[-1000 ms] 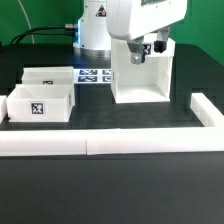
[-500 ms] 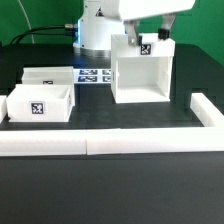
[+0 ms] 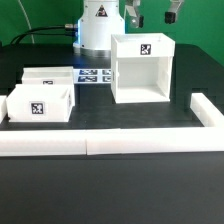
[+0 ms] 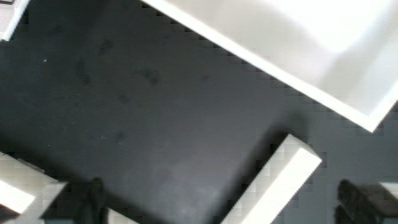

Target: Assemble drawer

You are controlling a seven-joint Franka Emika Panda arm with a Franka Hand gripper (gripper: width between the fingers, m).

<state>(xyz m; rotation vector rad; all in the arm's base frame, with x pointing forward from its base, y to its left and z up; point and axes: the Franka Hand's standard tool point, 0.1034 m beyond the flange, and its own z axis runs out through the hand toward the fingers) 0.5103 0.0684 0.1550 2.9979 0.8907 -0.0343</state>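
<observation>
The drawer's tall white housing [image 3: 140, 68] stands upright on the black table, open side to the front, with a square tag on its top. Two small white trays lie at the exterior view's left, the nearer tray [image 3: 40, 103] showing a tag and the farther tray [image 3: 50, 78] behind it. My gripper [image 3: 153, 10] is high above the housing at the picture's top edge, open and empty, clear of every part. In the wrist view the gripper [image 4: 217, 208] shows dark fingertips [image 4: 71, 203] wide apart over the black table, with the housing [image 4: 329, 50] partly in view.
The long low white border wall [image 3: 110, 143] runs along the front and turns up at the exterior view's right [image 3: 208, 108]. The marker board [image 3: 95, 75] lies flat between the trays and the housing. The robot's base [image 3: 97, 28] stands behind.
My gripper was down at the housing's top a second ago. It has risen and moved a little sideways. The housing stays upright in place.
</observation>
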